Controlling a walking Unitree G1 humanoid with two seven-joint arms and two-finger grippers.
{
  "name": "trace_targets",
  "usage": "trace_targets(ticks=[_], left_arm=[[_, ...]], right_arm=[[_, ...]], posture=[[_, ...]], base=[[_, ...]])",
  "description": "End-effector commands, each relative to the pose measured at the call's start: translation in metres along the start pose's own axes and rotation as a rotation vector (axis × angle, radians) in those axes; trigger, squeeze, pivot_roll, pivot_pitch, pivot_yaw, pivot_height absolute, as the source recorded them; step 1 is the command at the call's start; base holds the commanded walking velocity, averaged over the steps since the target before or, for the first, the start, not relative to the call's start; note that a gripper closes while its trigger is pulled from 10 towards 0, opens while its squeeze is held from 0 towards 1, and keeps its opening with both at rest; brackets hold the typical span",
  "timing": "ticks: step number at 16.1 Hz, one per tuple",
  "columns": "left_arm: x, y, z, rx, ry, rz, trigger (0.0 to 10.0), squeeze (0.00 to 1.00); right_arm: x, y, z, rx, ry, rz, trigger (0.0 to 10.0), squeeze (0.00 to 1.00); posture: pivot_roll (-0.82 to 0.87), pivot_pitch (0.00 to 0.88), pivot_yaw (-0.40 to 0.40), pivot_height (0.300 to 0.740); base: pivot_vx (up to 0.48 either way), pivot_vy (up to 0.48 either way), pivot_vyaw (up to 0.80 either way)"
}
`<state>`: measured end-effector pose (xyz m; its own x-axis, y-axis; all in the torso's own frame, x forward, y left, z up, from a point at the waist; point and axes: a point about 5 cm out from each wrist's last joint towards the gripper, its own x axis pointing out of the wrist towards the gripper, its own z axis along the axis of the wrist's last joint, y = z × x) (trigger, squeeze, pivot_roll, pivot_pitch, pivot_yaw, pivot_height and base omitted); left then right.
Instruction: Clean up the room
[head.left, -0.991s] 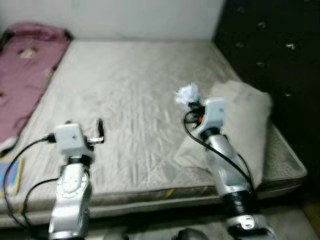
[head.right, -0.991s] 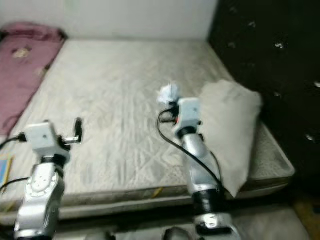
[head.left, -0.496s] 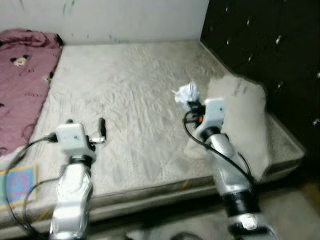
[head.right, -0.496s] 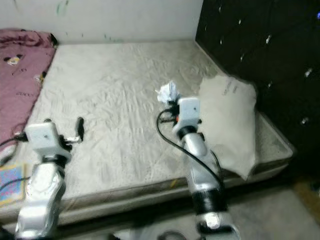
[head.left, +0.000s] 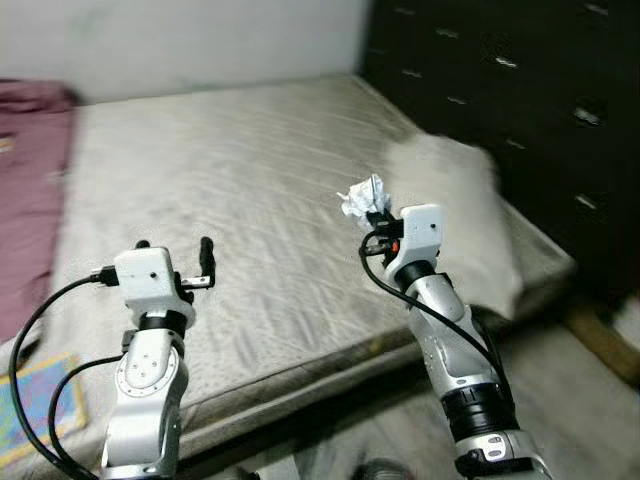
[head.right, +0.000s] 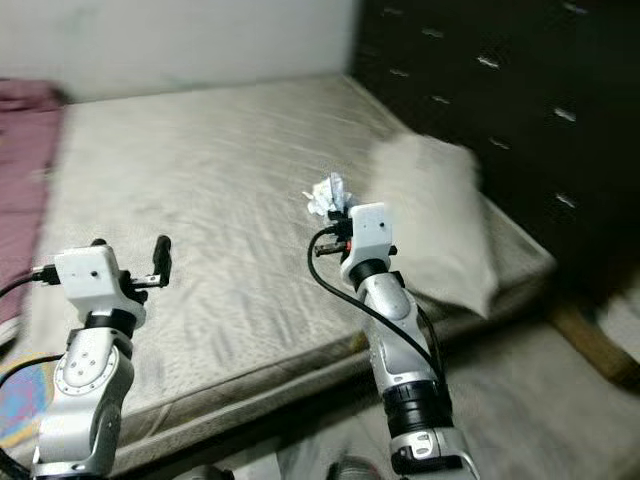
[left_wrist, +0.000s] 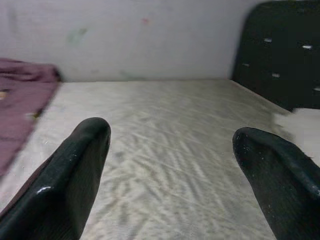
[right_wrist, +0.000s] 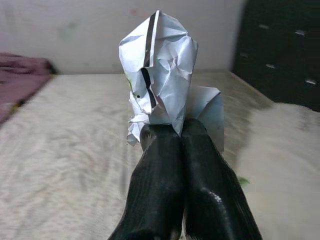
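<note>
The robot stood beside the mattress (head.left: 250, 190), carrying trash away.
Its right gripper (right_wrist: 170, 132) was clamped on the crumpled paper (right_wrist: 159, 65), held above the mattress; the left gripper (left_wrist: 170, 150) was spread, empty. A firm pinch seemed wise while walking.

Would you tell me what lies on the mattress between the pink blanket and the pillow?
Bare quilted mattress only: in the left eye view nothing rests on it between the pink blanket and the pillow.
</note>
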<state>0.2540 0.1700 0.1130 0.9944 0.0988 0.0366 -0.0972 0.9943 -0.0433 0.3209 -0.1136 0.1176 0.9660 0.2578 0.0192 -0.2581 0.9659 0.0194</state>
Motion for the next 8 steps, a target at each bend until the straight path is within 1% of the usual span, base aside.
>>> trace_targets(ticks=[1,7,8], left_arm=[[-0.0003,-0.0024,0.0003,-0.006,0.003,-0.010,10.0,0.00],[0.0001,-0.0029,0.0002,-0.009,0.007,-0.005,10.0,0.00],[-0.0001,-0.0027,0.0009,-0.009,-0.001,0.001,10.0,0.00]], right_arm=[[0.0011,-0.0015,0.0038,-0.003,-0.010,0.000,10.0,0.00],[0.0013,-0.0007,0.0031,-0.010,-0.001,0.016,10.0,0.00],[0.0013,-0.0004,0.0033,-0.013,-0.004,0.018,10.0,0.00]], posture=[[-0.04,0.000,-0.012,0.740],[-0.04,0.000,-0.015,0.740],[-0.04,0.000,-0.015,0.740]], base=[[0.000,0.480,0.00],[0.000,0.480,0.00],[0.000,0.364,0.00]])
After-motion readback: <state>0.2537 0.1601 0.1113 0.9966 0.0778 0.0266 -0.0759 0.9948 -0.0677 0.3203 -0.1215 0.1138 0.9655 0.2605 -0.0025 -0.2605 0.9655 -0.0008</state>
